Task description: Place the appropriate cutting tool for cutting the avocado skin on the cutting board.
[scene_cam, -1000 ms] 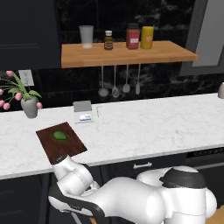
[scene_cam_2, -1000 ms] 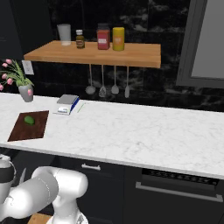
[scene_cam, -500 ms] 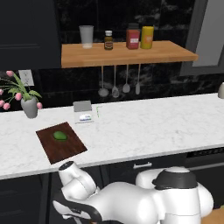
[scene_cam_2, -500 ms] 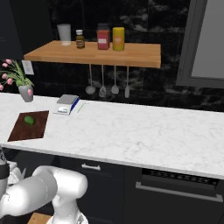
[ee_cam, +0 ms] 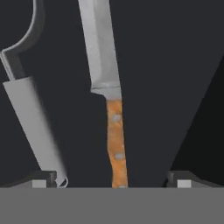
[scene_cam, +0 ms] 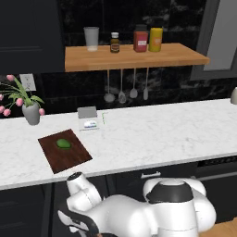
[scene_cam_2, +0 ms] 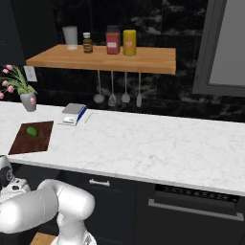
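White marble forms the surface (scene_cam: 152,134) beneath a black backsplash and a wooden wall shelf (scene_cam: 134,56) that carries jars. The cutting board (scene_cam: 65,150) lies flat at the left of the surface with the avocado (scene_cam: 63,144) on it. The arm reaches low, below the front edge of the surface. In the hand view, the knife (ee_cam: 109,96) lies on a dark base, just beside the grey peeler (ee_cam: 30,113) and apart from it. The knife has a silver-grey blade and a tan-orange riveted wooden handle, which points toward the gripper (ee_cam: 111,181). The jaws stand apart, one tip on each side of the handle, gripping nothing. The knife is likely rigid, light and thin. Grip across the handle; the smooth blade may slip.
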Tool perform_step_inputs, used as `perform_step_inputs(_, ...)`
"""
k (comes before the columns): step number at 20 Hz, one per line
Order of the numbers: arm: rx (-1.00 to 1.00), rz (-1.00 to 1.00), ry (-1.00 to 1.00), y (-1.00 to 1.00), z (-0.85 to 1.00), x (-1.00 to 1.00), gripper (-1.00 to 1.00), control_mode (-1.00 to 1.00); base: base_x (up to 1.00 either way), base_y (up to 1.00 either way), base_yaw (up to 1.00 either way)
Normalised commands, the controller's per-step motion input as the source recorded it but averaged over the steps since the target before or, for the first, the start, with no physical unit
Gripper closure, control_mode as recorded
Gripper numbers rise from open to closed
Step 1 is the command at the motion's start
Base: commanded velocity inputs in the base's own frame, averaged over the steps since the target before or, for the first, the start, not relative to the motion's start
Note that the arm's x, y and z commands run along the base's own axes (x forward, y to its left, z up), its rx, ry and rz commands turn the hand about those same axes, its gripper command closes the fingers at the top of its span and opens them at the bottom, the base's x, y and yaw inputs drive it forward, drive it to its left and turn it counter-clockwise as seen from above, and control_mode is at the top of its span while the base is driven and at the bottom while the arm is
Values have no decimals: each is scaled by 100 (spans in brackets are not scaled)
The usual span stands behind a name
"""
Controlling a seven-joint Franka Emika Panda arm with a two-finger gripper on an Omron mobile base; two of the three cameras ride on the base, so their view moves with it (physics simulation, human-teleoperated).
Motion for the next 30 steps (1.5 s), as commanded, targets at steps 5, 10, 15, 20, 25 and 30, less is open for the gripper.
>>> perform_step_inputs(5, 0, 6, 7, 0, -20, 38, -100, -100, 0, 0, 0)
perform_step_inputs(10, 0, 6, 6, 4, -32, 17, -100, -100, 0, 0, 0)
perform_step_inputs(15, 0, 5, 2, 3, -48, 0, -100, -100, 0, 0, 0)
perform_step_inputs(20, 5, 5, 0, 0, -39, 0, -100, -100, 0, 0, 0)
perform_step_inputs(25, 2, 4, 0, -2, -51, -4, 100, -100, 0, 0, 0)
perform_step_inputs(30, 0, 0, 1, 0, -48, -1, 100, -100, 0, 0, 0)
